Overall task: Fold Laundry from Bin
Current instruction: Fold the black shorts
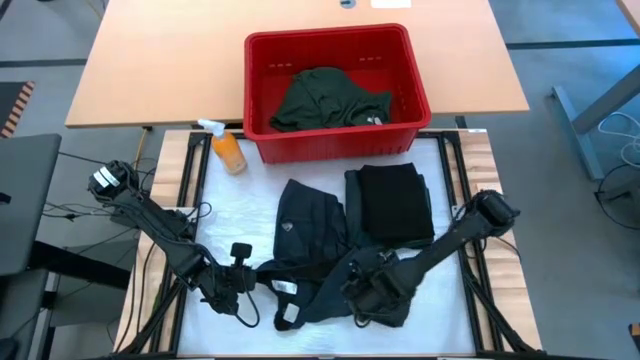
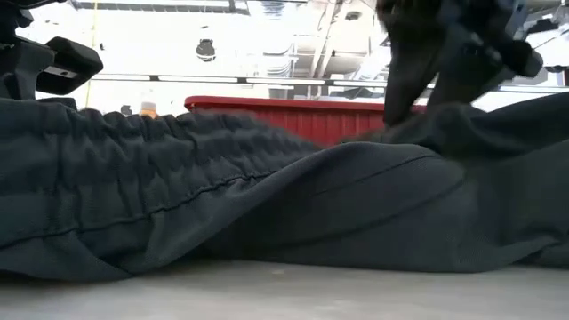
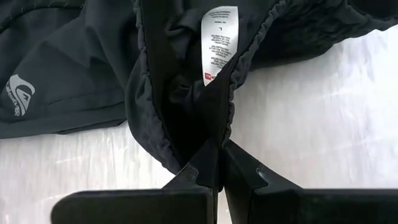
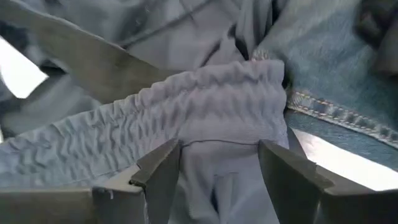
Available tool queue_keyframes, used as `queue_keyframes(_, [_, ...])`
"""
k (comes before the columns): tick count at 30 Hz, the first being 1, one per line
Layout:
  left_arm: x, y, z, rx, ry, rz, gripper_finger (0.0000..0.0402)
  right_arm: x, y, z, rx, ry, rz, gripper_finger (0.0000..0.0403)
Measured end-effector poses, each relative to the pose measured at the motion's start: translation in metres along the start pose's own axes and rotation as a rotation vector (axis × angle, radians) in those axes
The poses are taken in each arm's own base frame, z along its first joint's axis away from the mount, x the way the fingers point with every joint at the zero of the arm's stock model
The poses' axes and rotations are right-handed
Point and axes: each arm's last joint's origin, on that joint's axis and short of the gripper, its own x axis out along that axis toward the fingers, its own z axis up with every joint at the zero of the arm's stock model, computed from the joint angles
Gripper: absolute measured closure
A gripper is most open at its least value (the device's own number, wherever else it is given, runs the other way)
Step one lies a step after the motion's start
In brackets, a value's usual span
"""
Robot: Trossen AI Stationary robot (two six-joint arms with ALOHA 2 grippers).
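A pair of dark shorts with an elastic waistband lies crumpled on the white mat near the table's front. My left gripper is shut on its waistband at the near left. My right gripper is open over the shorts' right part. Its two fingers stand on either side of a gathered stretch of waistband. A black garment lies folded on the mat behind the shorts. A dark green garment lies in the red bin at the far side. My left gripper pinches the elastic waistband between its two fingers, a little below the white size label. The fingers come slanting down from the table's near left. The bunched band rises to the fingertips, and the rest of the shorts lies on the mat. My right gripper has the waistband between its open fingers; I cannot tell whether they touch it.
An orange spray bottle stands by the bin's near left corner. Bare white mat shows left of the shorts and along the front edge. Beyond the bin stands a wooden table.
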Motion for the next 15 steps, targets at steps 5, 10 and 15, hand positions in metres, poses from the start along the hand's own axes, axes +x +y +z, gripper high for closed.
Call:
queue_keyframes(5, [0.0, 0.0, 0.0, 0.004, 0.002, 0.0, 0.0401, 0.015, 0.003, -0.006, -0.028, 0.053, -0.026, 0.0159])
queue_keyframes(10, [0.0, 0.0, 0.0, 0.012, 0.003, 0.001, 0.0401, 0.012, 0.01, -0.01, -0.065, 0.056, 0.036, 0.0213])
queue_keyframes(15, [0.0, 0.0, 0.0, 0.018, 0.004, 0.001, 0.0401, 0.004, 0.02, -0.01, -0.169, 0.034, 0.161, 0.0368])
